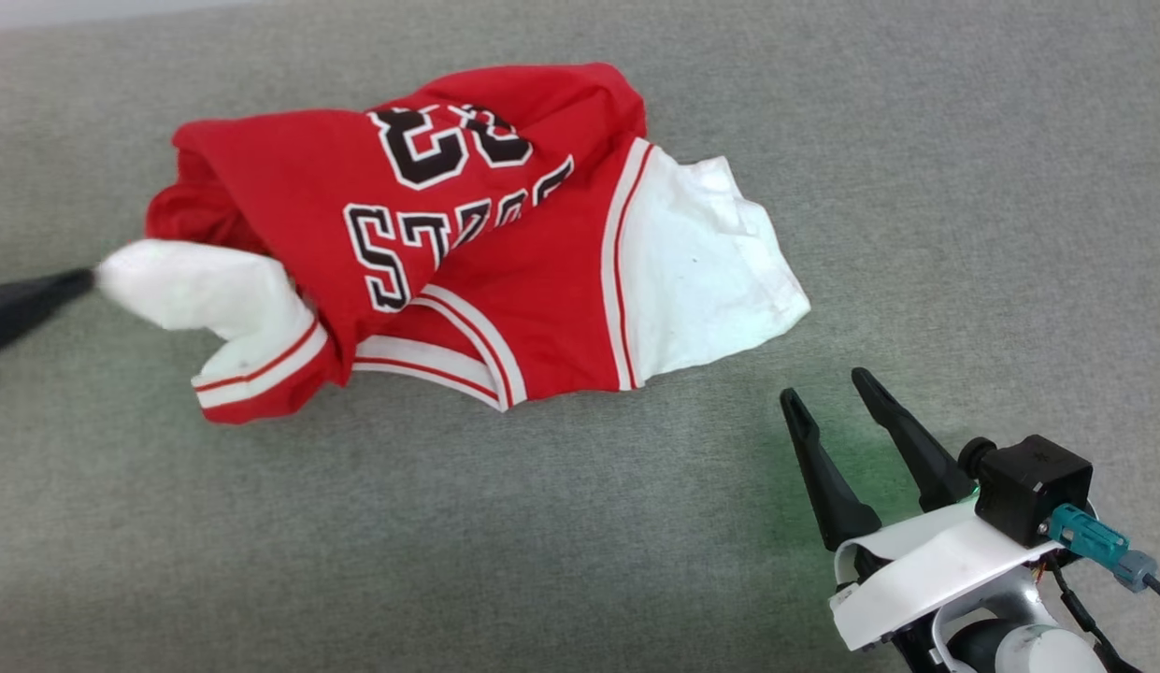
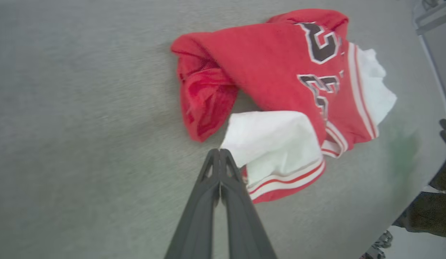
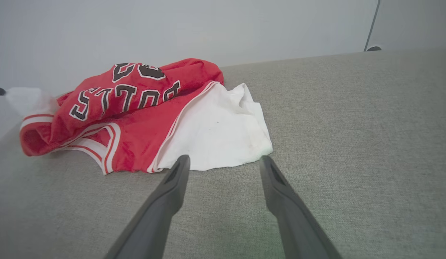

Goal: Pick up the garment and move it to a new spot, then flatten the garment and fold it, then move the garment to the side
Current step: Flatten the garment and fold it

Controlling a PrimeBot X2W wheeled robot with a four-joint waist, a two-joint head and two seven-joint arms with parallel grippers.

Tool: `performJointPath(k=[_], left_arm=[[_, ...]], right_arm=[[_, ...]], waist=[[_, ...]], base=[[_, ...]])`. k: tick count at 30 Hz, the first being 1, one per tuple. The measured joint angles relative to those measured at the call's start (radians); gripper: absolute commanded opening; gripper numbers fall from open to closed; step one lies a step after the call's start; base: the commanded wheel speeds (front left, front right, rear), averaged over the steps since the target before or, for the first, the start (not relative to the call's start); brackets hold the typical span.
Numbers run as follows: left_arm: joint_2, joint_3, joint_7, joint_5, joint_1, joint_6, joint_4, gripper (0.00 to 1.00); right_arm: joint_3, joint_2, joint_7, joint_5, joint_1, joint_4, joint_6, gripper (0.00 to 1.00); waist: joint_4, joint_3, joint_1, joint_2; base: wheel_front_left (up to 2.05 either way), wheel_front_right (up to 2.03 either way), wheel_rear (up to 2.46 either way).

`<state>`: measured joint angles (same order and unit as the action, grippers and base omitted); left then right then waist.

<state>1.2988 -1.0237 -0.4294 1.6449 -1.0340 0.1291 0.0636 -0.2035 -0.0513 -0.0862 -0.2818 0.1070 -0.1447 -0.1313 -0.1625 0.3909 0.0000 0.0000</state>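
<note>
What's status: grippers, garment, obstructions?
Left gripper shut on garment, white sleeve. Right gripper open, touching nothing. It lies crumpled on grey surface. No obstruction seen.

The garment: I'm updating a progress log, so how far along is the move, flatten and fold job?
Done: nothing yet; the garment lies crumpled on the grey surface. In hand: the left gripper is shut on the edge of a white sleeve, starting the pick-up; the right gripper hovers open, clear of the cloth. Left: moving it, flattening, folding, setting it aside.
</note>
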Motion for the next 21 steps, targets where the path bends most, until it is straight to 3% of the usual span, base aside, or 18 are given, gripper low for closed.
performJointPath(k=[7, 9, 16, 21], left_arm=[[0.072, -0.022, 0.005, -0.071, 0.033, 0.0, 0.157, 0.0], [0.064, -0.023, 0.007, -0.045, 0.042, 0.0, 0.192, 0.0], [0.064, -0.04, 0.078, -0.168, 0.045, 0.002, 0.344, 0.0], [0.0, -0.06, 0.122, -0.197, 0.062, 0.002, 0.471, 0.0]], right_arm=[[-0.002, 0.0, -0.007, 0.0, 0.001, -0.002, 0.0, 1.0], [-0.001, 0.0, -0.007, 0.0, 0.001, -0.001, 0.0, 1.0], [0.005, 0.0, -0.007, 0.002, -0.001, -0.008, 0.0, 1.0], [0.016, 0.0, -0.013, 0.003, -0.015, -0.013, 0.0, 1.0]], waist=[[0.01, -0.003, 0.0, 0.0001], [0.011, -0.001, 0.0, 0.0001], [0.002, 0.004, 0.0001, 0.0], [0.005, 0.0, 0.0, 0.0001]], base=[[0.0, 0.0, 0.0], [0.0, 0.0, 0.0], [0.0, 0.0, 0.0], [0.0, 0.0, 0.0]])
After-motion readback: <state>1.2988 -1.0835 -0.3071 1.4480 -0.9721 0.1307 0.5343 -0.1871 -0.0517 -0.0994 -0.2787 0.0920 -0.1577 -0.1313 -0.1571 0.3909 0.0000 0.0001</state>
